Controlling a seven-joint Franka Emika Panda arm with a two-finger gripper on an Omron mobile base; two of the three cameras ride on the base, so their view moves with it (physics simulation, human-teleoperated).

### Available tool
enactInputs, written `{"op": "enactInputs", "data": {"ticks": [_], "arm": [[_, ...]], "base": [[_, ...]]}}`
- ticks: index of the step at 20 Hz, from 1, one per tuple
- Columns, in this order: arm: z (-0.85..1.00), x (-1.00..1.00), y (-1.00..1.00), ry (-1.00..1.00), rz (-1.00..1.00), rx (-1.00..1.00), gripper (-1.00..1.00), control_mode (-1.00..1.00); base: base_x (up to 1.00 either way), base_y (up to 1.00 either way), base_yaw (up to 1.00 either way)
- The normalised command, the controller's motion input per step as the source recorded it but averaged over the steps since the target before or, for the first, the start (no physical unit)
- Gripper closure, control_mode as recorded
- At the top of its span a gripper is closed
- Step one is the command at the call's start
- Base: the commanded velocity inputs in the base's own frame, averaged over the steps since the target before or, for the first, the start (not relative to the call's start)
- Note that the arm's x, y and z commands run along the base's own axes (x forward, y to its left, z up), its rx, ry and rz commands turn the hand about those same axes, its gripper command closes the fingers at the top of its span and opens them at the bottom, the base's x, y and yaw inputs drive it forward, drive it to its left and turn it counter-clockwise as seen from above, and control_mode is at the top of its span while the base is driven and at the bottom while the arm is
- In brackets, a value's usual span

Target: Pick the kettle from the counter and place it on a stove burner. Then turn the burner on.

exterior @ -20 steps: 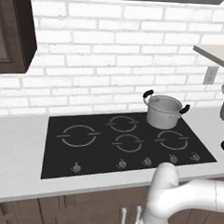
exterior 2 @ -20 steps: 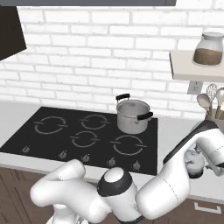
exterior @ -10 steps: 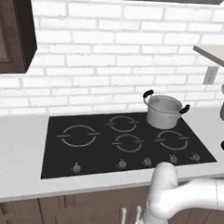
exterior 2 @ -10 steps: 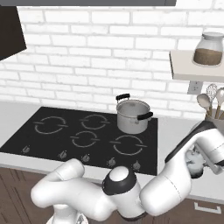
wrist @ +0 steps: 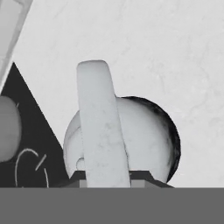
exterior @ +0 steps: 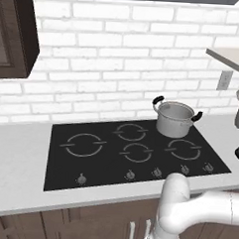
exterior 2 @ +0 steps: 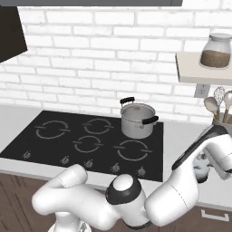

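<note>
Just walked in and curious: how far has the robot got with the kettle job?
Nothing looks finished yet. The small rounded silver-grey metal kettle sits on the pale grey-white counter, off the black glass hob. In hand: the end effector is right over it, fingertips either side of its arched handle; I can't tell if they grip. Left: lifting it, setting it on the bare largest grey ring burner, and switching that on.

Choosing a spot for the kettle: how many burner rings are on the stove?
4. Large ring at far left, one at back middle, one at front middle, one at front right. The pot may hide another.
</note>
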Motion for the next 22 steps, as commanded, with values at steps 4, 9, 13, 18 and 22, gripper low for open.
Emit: {"op": "enactInputs", "data": {"ticks": [4,9,13,18,22], "arm": [[0.43,-0.53,0.86,-0.29,0.00,0.05,1.00,-1.00],[0.50,-0.60,1.00,-0.29,-0.01,0.08,1.00,-1.00],[0.56,-0.50,1.00,-0.27,-0.05,0.02,1.00,-1.00],[0.54,-0.32,1.00,-0.20,-0.07,0.00,1.00,-1.00],[0.43,-0.04,1.00,-0.08,-0.07,0.00,1.00,-1.00]], "base": [[0.00,0.00,0.00],[0.00,0.00,0.00],[0.00,0.00,0.00],[0.00,0.00,0.00],[0.00,0.00,0.00]]}}
